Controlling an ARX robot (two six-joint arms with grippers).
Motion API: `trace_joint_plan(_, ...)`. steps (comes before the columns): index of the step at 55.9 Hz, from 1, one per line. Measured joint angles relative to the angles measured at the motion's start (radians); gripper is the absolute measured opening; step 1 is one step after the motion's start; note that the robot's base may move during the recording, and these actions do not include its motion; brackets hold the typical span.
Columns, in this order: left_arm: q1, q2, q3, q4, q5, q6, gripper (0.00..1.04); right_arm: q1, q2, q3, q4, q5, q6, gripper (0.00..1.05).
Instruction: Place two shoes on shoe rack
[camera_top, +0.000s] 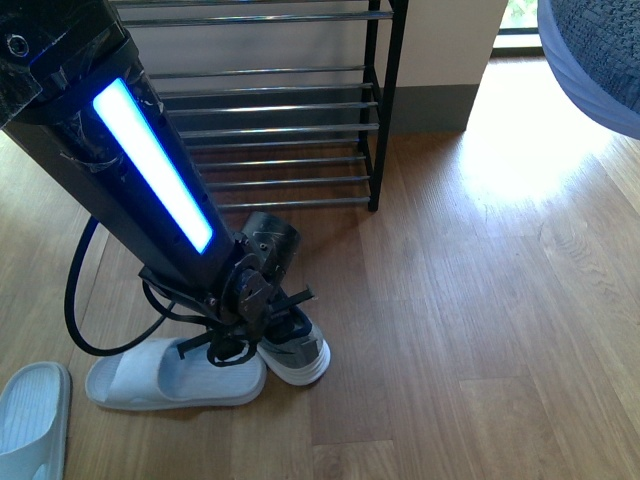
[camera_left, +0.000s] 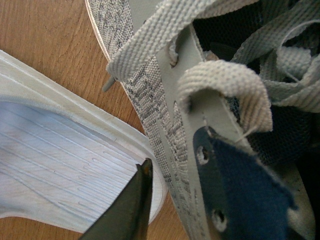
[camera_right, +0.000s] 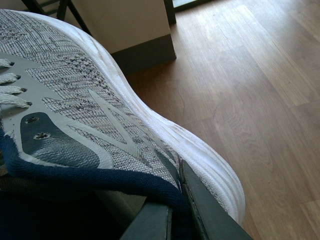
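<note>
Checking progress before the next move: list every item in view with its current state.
Held sneaker: lifted, clamped by right gripper.
Floor sneaker: upright on floor, laced.
Left gripper: down at floor sneaker, grip unclear.
Near slide: sole-down on floor.
Corner slide: sole-down on floor.
Shoe rack: standing, neither sneaker on it.

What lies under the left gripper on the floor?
A grey sneaker, one end showing, beside a pale blue slide. The left gripper covers its opening, so whether the fingers hold it cannot be seen.
</note>
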Motion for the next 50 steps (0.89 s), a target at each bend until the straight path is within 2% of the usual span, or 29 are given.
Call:
trace_joint_plan(3, 0.000, 0.000, -0.001, 0.001, -0.006, 0.002, 0.20, 0.000, 0.000, 0.000, 0.000, 0.000, 0.000, 0.01)
trace_joint_plan(11, 0.004, -0.010, -0.024, 0.003, -0.022, 0.011, 0.02, 0.000, 0.000, 0.000, 0.000, 0.000, 0.000, 0.01)
trace_joint_plan(22, 0.018, -0.063, -0.102, 0.036, -0.050, 0.058, 0.02, 0.000, 0.000, 0.000, 0.000, 0.000, 0.000, 0.01)
trace_joint_plan(32, 0.030, -0.240, -0.269, 0.142, -0.125, 0.163, 0.02, 0.000, 0.000, 0.000, 0.000, 0.000, 0.000, 0.01)
trace_joint_plan(40, 0.047, -0.493, -0.457, 0.239, -0.157, 0.231, 0.02, 0.000, 0.000, 0.000, 0.000, 0.000, 0.000, 0.01)
trace_joint_plan(50, 0.064, -0.827, -0.721, 0.266, -0.183, 0.206, 0.02, 0.000, 0.000, 0.000, 0.000, 0.000, 0.000, 0.01)
